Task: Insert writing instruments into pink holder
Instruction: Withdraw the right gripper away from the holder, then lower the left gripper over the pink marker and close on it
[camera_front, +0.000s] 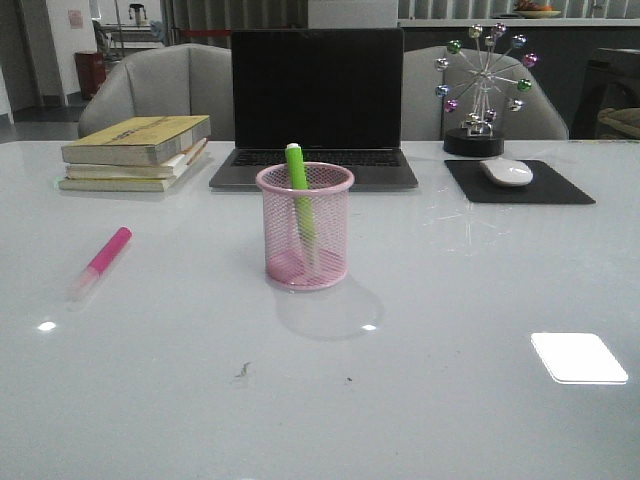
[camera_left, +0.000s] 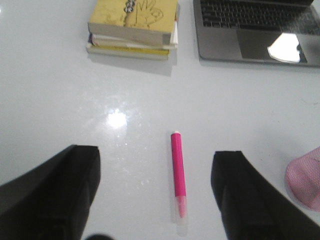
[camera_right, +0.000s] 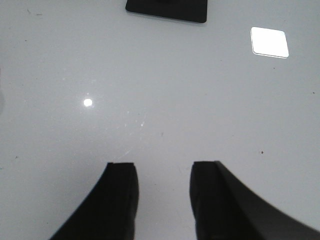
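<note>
Well below my left gripper's (camera_left: 157, 192) part-open, empty jaws lay the pink marker (camera_left: 178, 172), left of the pink cup (camera_front: 304, 227). Green marker (camera_front: 300, 200) leaned inside it. My right gripper (camera_right: 162, 185) hung parted, seemingly empty.

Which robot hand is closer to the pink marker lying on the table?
The left. The pink marker lies on the table well below the open fingers of the left gripper. The right gripper is open over bare table, with no marker in its view.
</note>
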